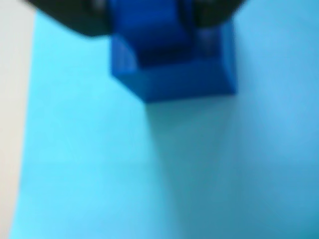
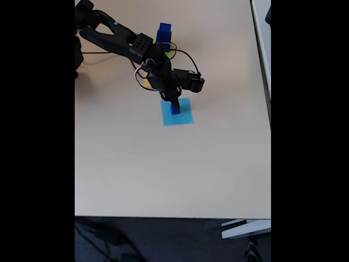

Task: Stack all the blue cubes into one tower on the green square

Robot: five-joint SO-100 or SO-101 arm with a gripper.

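A dark blue cube [image 1: 174, 74] sits on a flat light blue paper square [image 1: 99, 164]; the wrist view is blurred. My gripper [image 1: 159, 25] is low over this cube, with its black fingers [image 1: 75, 20] on either side, and the blur hides whether they press on it. In the fixed view the same cube [image 2: 175, 109] lies on the light blue square [image 2: 182, 118] just under my gripper [image 2: 174, 105]. Farther back, blue cubes [image 2: 164, 34] stand as a short tower. A sliver of the green square [image 2: 171, 53] shows beneath them, mostly hidden by the arm.
The beige table [image 2: 163, 174] stretches wide in front of the light blue square. The arm's base [image 2: 82, 33] and cables [image 2: 188, 57] are at the back left. The table's right edge [image 2: 269, 109] borders another surface.
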